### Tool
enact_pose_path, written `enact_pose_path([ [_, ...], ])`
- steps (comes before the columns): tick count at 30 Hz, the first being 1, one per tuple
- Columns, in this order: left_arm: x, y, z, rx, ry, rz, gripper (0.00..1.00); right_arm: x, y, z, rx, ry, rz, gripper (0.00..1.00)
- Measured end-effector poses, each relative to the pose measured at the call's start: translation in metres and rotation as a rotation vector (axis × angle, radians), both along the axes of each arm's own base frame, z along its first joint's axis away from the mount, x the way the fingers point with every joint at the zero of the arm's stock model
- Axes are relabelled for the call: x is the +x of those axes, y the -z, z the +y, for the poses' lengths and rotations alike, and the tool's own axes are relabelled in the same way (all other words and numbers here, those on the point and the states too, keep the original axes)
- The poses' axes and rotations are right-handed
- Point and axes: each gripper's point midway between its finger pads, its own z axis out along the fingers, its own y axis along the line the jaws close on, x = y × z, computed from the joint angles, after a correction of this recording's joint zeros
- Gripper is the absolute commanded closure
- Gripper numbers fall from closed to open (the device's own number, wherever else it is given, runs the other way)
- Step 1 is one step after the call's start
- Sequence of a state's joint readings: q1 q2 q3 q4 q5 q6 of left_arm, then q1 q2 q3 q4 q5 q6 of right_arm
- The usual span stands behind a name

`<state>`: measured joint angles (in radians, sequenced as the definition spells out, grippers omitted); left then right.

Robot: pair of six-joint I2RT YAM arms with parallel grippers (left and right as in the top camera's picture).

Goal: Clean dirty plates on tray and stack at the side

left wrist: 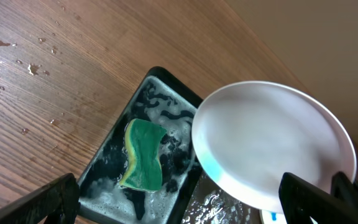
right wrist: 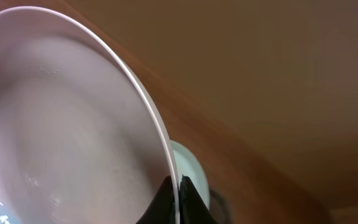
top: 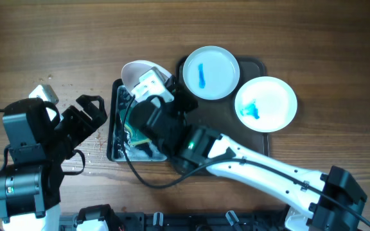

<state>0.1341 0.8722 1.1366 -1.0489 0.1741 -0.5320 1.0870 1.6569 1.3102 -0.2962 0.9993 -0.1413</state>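
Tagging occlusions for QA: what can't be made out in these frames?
- Overhead: right arm covers most of the basin; sponge barely shows.
- Right wrist: held plate blurred, cut by left edge; residue unclear.
- Left wrist: left fingers cut by bottom edge.
- Overhead: tray partly under two plates.

On the tray [top: 257, 140], right of centre, lie two plates [top: 211, 72]; just left, a basin [top: 115, 125] holds a sponge [left wrist: 143, 154], with a third plate [left wrist: 272, 149] tilted above.

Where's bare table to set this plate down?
Bare wood runs along the far side of the table beyond basin and tray, and right of the tray. Crowded: two smeared plates lie on the tray; the left gripper hangs beside the basin.
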Motion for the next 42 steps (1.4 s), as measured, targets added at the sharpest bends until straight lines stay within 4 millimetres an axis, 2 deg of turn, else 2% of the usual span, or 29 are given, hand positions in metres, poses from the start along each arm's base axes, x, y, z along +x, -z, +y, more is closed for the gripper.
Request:
enact_pose_path([
  [5,0.0,0.0,0.0,-0.001,0.0,0.002,0.0,-0.013,-0.011,0.002,-0.066,0.02,-0.061,0.96],
  [14,0.0,0.0,0.0,0.0,0.0,0.003,0.0,-0.023,-0.022,0.009,-0.13,0.005,-0.108,0.96],
  [42,0.0,0.0,0.0,-0.001,0.0,0.003,0.0,-0.023,-0.023,0.009,-0.148,0.003,-0.112,0.96],
])
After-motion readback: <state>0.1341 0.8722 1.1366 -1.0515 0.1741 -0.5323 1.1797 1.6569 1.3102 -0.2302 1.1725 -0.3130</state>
